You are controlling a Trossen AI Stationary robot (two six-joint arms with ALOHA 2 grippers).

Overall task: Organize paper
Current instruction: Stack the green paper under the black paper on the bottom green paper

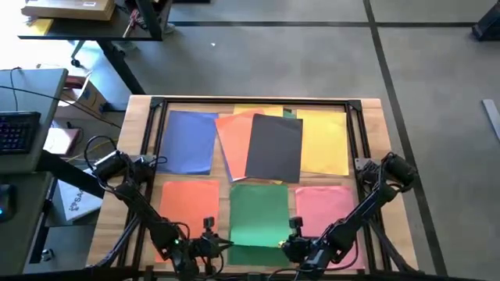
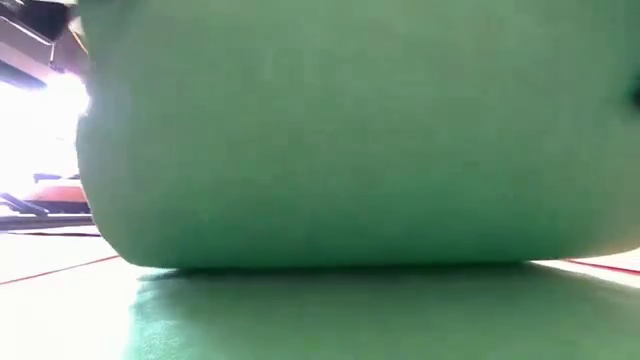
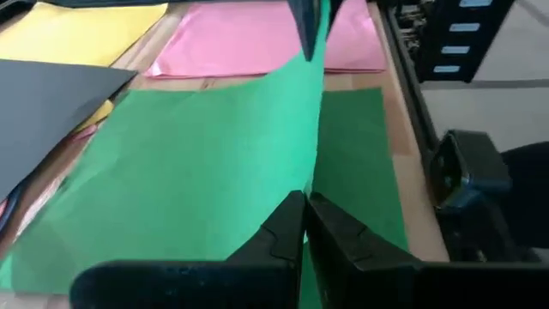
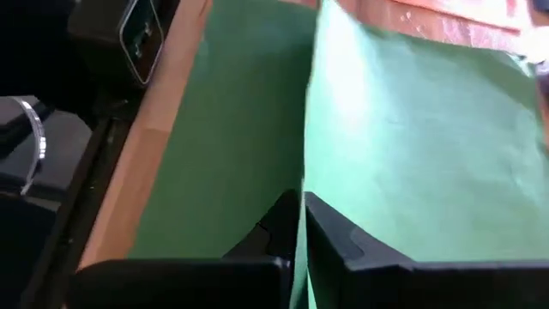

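Note:
A green sheet [image 1: 260, 211] lies near the middle of the table's near edge, on top of more green paper [image 3: 360, 146]. Its near edge is raised off that paper and fills the low view [image 2: 340, 130]. My left gripper [image 1: 224, 244] is shut on this edge at its left end. At the edge's right end my right gripper [image 1: 283, 244] is shut on it too. In the left wrist view my left gripper [image 3: 304, 206] looks along the raised edge toward the right gripper [image 3: 306, 26]. The right wrist view shows my right gripper [image 4: 300, 202] on the same edge. My left gripper pinches the top green sheet's near edge [image 3: 312, 172] between its two fingers, close to the near left corner. The fingers come level from the table's left and lie along the edge. That edge is lifted; the sheet's far part rests on the green paper below. My right gripper pinches the same near edge [image 4: 307, 167] between its two fingers, close to the near right corner. The fingers come level from the table's right, along the edge. The edge stands above the green paper [image 4: 232, 129] under it.
An orange sheet [image 1: 187, 204] lies left of the green, a pink one [image 1: 320, 204] right of it. Across the far half lie blue [image 1: 187, 140], orange [image 1: 233, 140], dark grey [image 1: 275, 148] and yellow [image 1: 324, 140] sheets. A black frame [image 1: 258, 101] borders the far edge.

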